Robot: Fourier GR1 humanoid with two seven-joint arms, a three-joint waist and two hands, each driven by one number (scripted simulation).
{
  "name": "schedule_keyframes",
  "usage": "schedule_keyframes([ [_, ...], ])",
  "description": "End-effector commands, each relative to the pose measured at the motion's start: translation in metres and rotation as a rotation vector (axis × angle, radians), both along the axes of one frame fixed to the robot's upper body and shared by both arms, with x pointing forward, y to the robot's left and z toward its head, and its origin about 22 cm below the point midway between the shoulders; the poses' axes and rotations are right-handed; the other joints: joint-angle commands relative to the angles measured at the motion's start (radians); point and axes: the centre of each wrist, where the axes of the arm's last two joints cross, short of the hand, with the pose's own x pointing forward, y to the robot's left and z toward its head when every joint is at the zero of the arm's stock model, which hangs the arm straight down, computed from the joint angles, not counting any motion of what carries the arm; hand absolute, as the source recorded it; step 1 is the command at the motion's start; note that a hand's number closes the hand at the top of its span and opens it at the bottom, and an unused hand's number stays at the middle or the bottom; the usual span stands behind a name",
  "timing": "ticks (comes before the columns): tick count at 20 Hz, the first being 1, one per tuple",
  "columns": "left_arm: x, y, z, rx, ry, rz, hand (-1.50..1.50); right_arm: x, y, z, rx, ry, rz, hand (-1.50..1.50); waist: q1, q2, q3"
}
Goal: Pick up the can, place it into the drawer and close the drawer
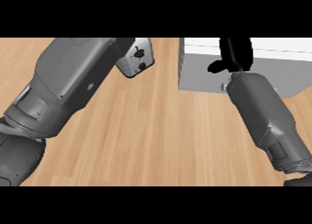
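Bright, even, diffuse light; only faint soft shadows.

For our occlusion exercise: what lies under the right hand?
The white drawer lies under the right hand. The can shows by the end of the left forearm; the right hand and forearm cover part of the drawer, hiding anything there.

Body: left forearm, left of frame, bulky grey shell, small pale dot on its side; the pale thing with black marks at its end is the can; right forearm slimmer, dark grey; right hand black.
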Motion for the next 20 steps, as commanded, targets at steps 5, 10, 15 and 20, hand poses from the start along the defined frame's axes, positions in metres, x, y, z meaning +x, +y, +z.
schedule_keyframes([
  [5,-0.009,0.009,-0.013,0.0,0.014,-0.017,-1.5,0.019,-0.004,0.024,-0.019,-0.046,-0.023,-1.5,0.024,0.005,0.002],
  [10,-0.006,0.052,-0.01,0.007,0.006,-0.023,-1.5,0.025,0.008,0.04,0.037,-0.074,-0.017,-1.5,0.047,0.01,0.002],
  [15,-0.011,0.054,-0.022,-0.002,0.016,-0.017,-1.5,0.027,0.039,0.057,0.179,-0.088,0.091,-1.5,0.032,0.004,0.003],
  [20,-0.022,0.05,-0.009,0.006,-0.014,-0.035,-1.5,0.034,0.02,0.075,0.182,-0.095,0.08,-1.5,0.044,0.006,0.003],
])
